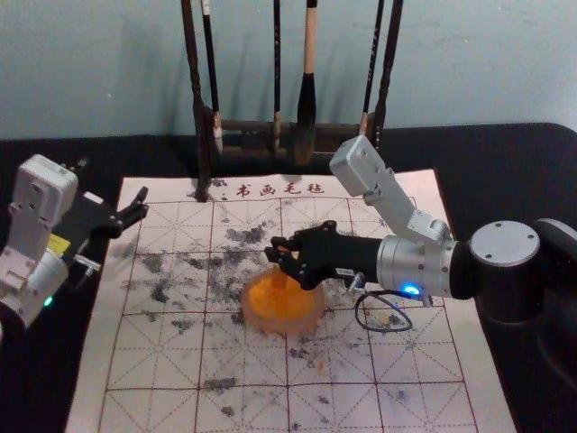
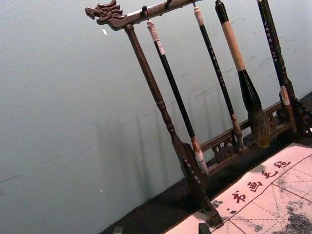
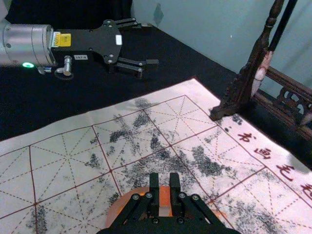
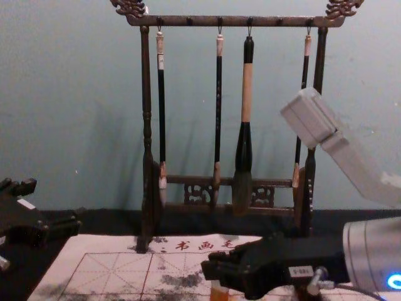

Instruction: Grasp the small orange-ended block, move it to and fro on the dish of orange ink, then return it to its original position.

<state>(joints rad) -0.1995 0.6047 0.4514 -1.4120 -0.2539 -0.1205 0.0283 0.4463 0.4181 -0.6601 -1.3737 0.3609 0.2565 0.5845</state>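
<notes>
My right claw was clamped on one small block, over the one ink dish, my left claw was parked with its two fingers apart, left of the dish, four brushes hung from one rack, beyond the dish

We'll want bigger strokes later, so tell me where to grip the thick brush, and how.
Probably by the pale section of its handle, from the front, one finger either side: it hangs upright from the rack, and that stretch looks straight and slim, well above the bristles.
</notes>
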